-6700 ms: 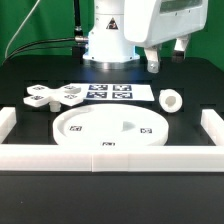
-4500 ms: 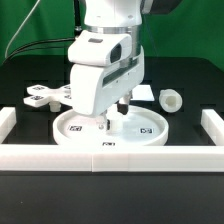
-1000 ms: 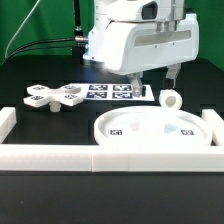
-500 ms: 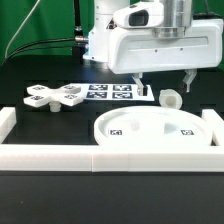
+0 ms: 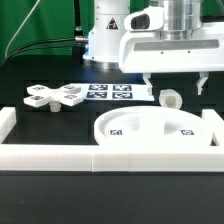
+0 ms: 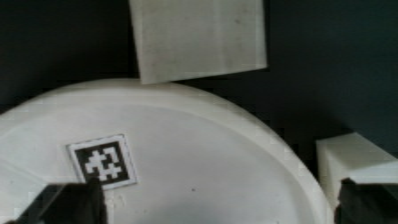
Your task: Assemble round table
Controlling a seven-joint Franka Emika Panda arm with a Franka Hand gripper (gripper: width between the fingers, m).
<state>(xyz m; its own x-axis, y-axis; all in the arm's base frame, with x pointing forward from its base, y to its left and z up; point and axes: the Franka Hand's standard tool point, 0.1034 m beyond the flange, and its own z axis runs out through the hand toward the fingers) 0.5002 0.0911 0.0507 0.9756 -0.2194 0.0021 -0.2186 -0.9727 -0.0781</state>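
Nothing is joined yet: the large white rimmed plastic disc top [image 5: 150, 125] lies near, at the exterior view's right. The short white cylinder leg [image 5: 170, 100] sits just beyond it, and the white cross-shaped base [image 5: 55, 97] lies far left. My claw [image 5: 174, 87] hangs spread, empty.

I could read no words, numbers or brand names anywhere. The only signs I saw were a warning triangle on my own base and black-and-white square tags [image 5: 118, 130]: two on the top [image 5: 152, 122], a few on the base [image 5: 55, 97], and several on the marker board [image 5: 112, 92]. The wrist view showed one tag [image 6: 103, 161] on the top, its pattern blurred.
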